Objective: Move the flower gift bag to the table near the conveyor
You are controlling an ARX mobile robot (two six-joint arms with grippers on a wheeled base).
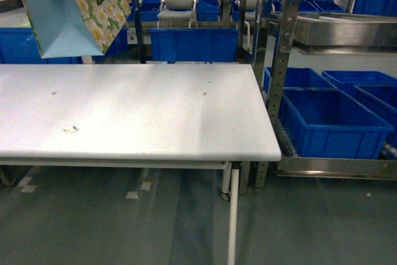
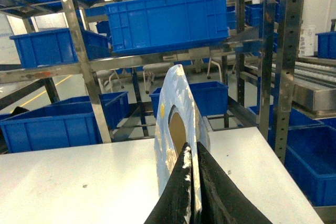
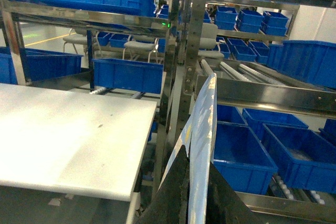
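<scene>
The flower gift bag (image 1: 74, 10), pale blue with white and yellow flowers, hangs above the far left of the white table (image 1: 155, 110). Neither gripper shows in the head view. In the left wrist view my left gripper (image 2: 192, 143) is shut on the bag's pale blue upper edge (image 2: 176, 114), over the table (image 2: 79, 177). My right gripper (image 3: 198, 156) is shut on a second pale blue bag edge (image 3: 205, 119), off the table's right end (image 3: 68, 129) and beside the conveyor (image 3: 262, 93). The conveyor's steel frame (image 1: 286, 41) stands against the table's right side.
Blue bins (image 1: 335, 122) fill the conveyor's lower tier, and more sit on racks behind the table (image 1: 192, 44). A chair (image 1: 177, 7) stands beyond the table. A small scrap (image 1: 71, 130) lies on the tabletop. Grey floor runs along the table's near edge.
</scene>
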